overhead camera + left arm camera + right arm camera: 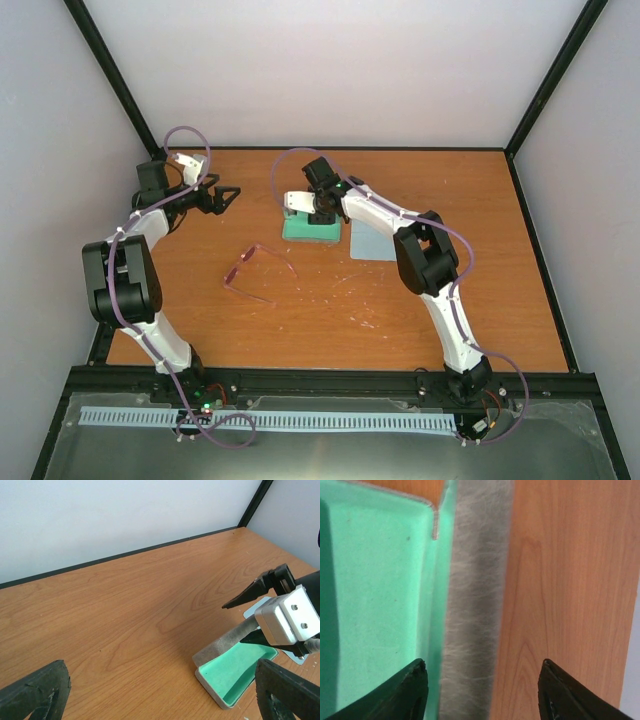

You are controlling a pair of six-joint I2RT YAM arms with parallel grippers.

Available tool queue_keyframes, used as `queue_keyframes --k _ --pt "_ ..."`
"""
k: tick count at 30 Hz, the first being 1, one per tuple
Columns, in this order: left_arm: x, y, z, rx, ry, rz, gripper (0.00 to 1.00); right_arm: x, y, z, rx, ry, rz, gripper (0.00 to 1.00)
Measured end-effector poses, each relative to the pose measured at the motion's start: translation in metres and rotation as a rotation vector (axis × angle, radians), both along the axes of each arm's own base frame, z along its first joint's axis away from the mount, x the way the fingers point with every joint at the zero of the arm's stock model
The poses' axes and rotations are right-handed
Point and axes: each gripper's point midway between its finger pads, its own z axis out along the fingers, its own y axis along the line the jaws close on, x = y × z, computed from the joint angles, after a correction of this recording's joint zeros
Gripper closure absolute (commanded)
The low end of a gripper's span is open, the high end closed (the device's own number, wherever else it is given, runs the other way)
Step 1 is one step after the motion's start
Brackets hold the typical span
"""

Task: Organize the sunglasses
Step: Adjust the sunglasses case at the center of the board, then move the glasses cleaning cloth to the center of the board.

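The sunglasses (243, 268), thin pink frame with temple arms unfolded, lie on the wooden table (330, 310) left of centre, apart from both grippers. Behind them the grey case (310, 230) stands open, showing its teal lining (235, 672). My right gripper (320, 212) hangs over the case's far edge, open. In the right wrist view its fingertips (415, 690) stand either side of the grey lid (475, 605) without touching it. My left gripper (225, 195) is wide open and holds nothing, left of the case at the back of the table.
A light blue-grey cloth (372, 240) lies flat just right of the case. White walls and black frame posts (115, 80) close in the back and sides. The right arm's elbow (425, 255) rises over the table's right half.
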Motion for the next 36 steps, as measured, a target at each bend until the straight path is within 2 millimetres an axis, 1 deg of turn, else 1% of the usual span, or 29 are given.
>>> queue_keyframes --k 3,6,8,11,13,15,17,20,22,23,24,25,26,27,29,30,32,33,36 --pt "0.000 -0.001 0.000 -0.002 0.000 -0.004 0.01 0.004 0.003 0.006 0.026 -0.011 -0.024 0.30" --pt "-0.001 -0.001 0.001 -0.006 -0.002 -0.010 0.01 0.008 0.006 0.011 0.055 -0.020 -0.047 0.29" --pt "-0.001 -0.002 0.001 -0.007 -0.005 -0.011 0.00 0.008 0.007 0.012 0.073 -0.016 -0.063 0.24" --pt "-0.001 -0.002 0.002 -0.008 -0.006 -0.014 0.00 0.008 0.010 0.017 0.106 -0.009 -0.085 0.24" --pt "-0.001 -0.002 0.002 -0.009 -0.007 -0.017 0.00 0.008 0.012 0.026 0.142 -0.005 -0.103 0.23" --pt "-0.002 -0.004 0.002 -0.010 -0.009 -0.023 0.00 0.007 0.014 0.041 0.192 -0.011 -0.128 0.21" --pt "-0.002 -0.009 0.003 -0.010 -0.010 -0.036 0.00 0.004 0.013 0.060 0.250 -0.022 -0.165 0.22" --pt "0.000 -0.021 0.007 -0.002 -0.023 -0.065 0.00 0.003 0.003 0.102 0.372 -0.050 -0.260 0.26" --pt "0.005 -0.038 0.014 0.006 -0.044 -0.106 0.00 0.005 -0.010 0.131 0.473 -0.064 -0.338 0.25" --pt "0.008 -0.050 0.018 0.009 -0.055 -0.131 0.01 0.006 -0.019 0.144 0.521 -0.070 -0.379 0.25" --pt "0.010 -0.060 0.021 0.011 -0.065 -0.153 0.00 0.008 -0.033 0.156 0.574 -0.076 -0.427 0.25" --pt "0.012 -0.067 0.023 0.012 -0.071 -0.167 0.00 0.010 -0.045 0.164 0.610 -0.082 -0.466 0.29" --pt "0.013 -0.079 0.026 0.013 -0.076 -0.191 0.00 0.012 -0.063 0.172 0.652 -0.089 -0.522 0.39" --pt "0.016 -0.088 0.029 0.015 -0.082 -0.209 0.00 0.014 -0.079 0.177 0.686 -0.090 -0.573 0.53" --pt "0.019 -0.105 0.032 0.017 -0.087 -0.240 0.01 0.018 -0.109 0.182 0.743 -0.079 -0.680 0.86" --pt "0.020 -0.113 0.033 0.017 -0.087 -0.255 0.00 0.021 -0.122 0.182 0.760 -0.069 -0.725 0.96" --pt "0.024 -0.126 0.035 0.017 -0.088 -0.278 0.01 0.024 -0.141 0.175 0.762 -0.034 -0.800 0.97" --pt "0.025 -0.131 0.035 0.016 -0.085 -0.285 0.01 0.023 -0.146 0.166 0.747 -0.002 -0.829 0.97" --pt "0.028 -0.137 0.033 0.014 -0.066 -0.290 0.00 0.011 -0.145 0.127 0.674 0.139 -0.903 0.97"
